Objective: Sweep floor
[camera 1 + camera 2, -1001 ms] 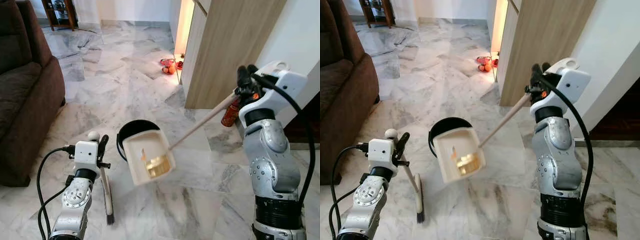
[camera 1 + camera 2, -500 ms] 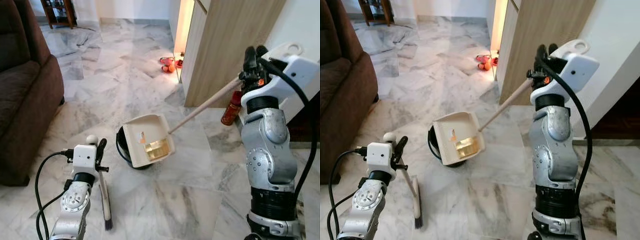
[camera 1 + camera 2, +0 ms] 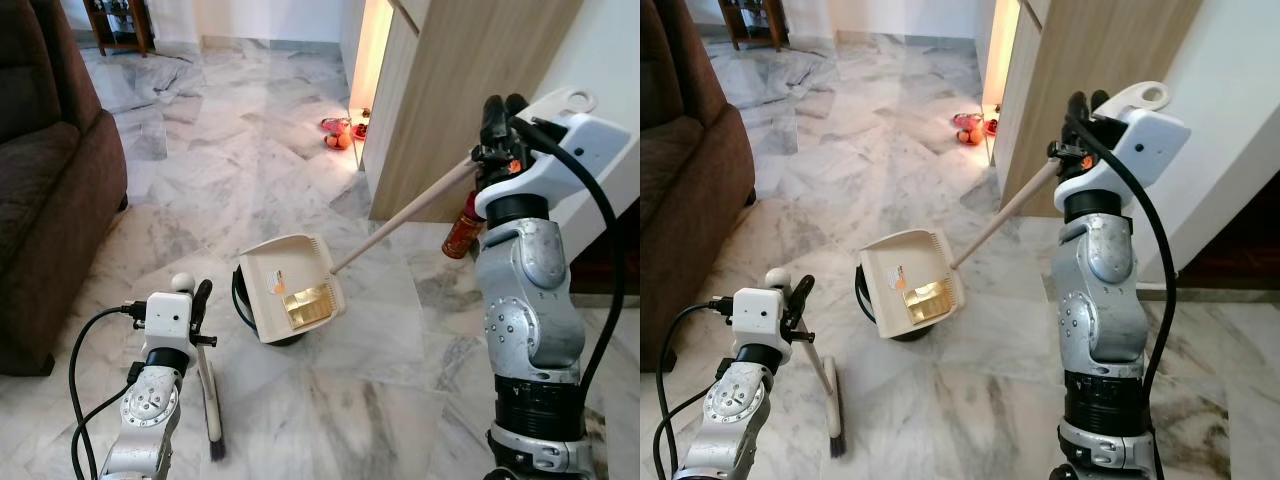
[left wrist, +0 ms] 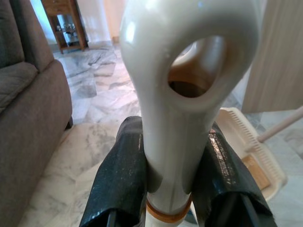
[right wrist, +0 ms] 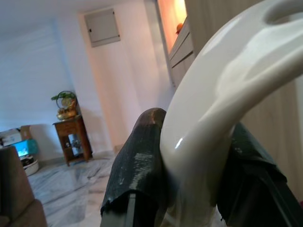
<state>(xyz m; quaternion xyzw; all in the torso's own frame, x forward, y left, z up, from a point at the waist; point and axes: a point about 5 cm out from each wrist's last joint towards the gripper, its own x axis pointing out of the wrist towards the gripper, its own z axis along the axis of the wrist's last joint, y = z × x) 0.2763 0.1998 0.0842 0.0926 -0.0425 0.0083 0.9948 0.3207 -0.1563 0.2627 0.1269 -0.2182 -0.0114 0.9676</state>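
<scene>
So from my remote seat: the right end effector [image 3: 497, 125] is up high at about shoulder level, its black fingers [image 5: 142, 156] clamped on the white looped grip at the top of the dustpan [image 3: 292, 298]. The pan's long wooden pole [image 3: 400, 219] slants down from there toward the middle of the floor [image 3: 250, 150]. The cream pan is tipped over a black bin [image 3: 243, 293] and covers most of the bin's opening, so I only get the dark rim peeking out on the left and underneath. There's a yellowish-gold bit of debris [image 3: 309, 303] sitting in the pan, plus a small orange sticker on its inside.

The left end effector [image 3: 197, 312] is down low on my left, fingers [image 4: 120, 175] closed around the white handle of the small broom [image 3: 210, 400], just under the hanging loop at its end. The broom stands nearly upright with its dark bristles touching the marble, just beside the bin but not touching it.

Around all that: a brown sofa [image 3: 50, 190] along the left, a wooden cabinet [image 3: 450, 90] on the right with a red bottle [image 3: 461, 226] standing near its corner behind the right arm, and some small orange-red things [image 3: 338, 132] on the floor farther back by the lit gap.
</scene>
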